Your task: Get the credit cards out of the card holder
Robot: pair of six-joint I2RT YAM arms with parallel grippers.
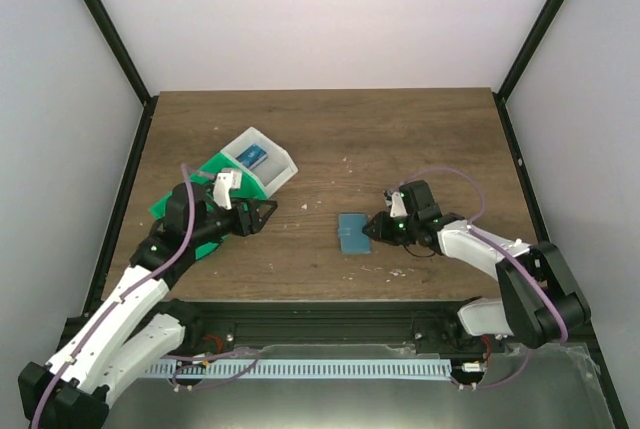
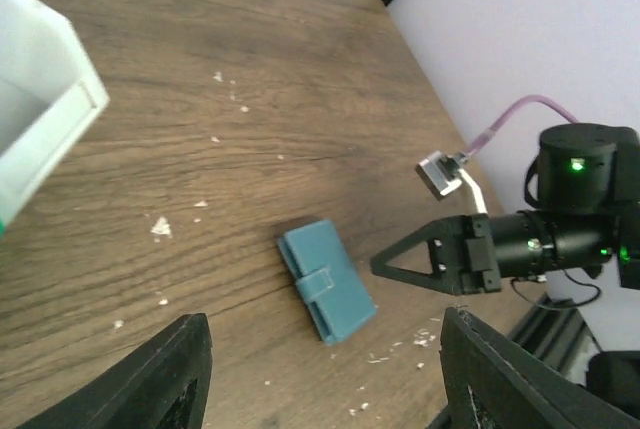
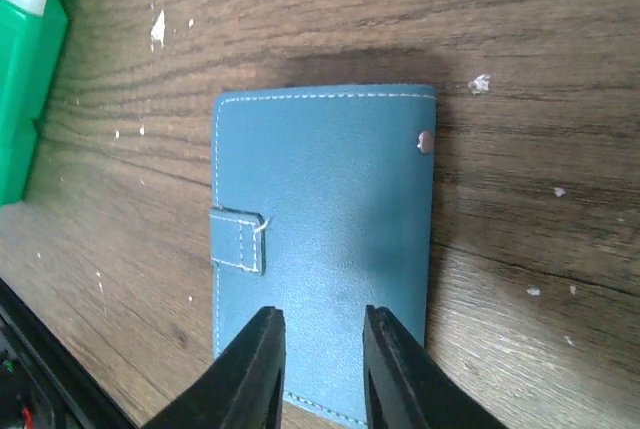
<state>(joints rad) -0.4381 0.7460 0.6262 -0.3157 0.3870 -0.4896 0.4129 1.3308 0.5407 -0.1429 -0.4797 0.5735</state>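
The holder (image 3: 325,249) lies shut and flat on the tabletop (image 1: 400,139), with its strap (image 3: 238,240) wrapped over one edge. No cards are seen, so they are judged to be inside. The right tool (image 3: 320,317) is held low over the holder's near end, its fingers set narrow with a gap between them and nothing gripped. The left tool (image 2: 325,379) is spread wide and empty, near the tray (image 1: 213,164) and well apart from the holder.

The step in hand is judged to be the opening. The strap should be freed first. The holder is best pinned by one tool while the flap is lifted by the other, since so light a thing may be dragged along.

In the tray's white bin (image 1: 283,167) a small blue item (image 1: 252,157) is seen; what it is cannot be told.
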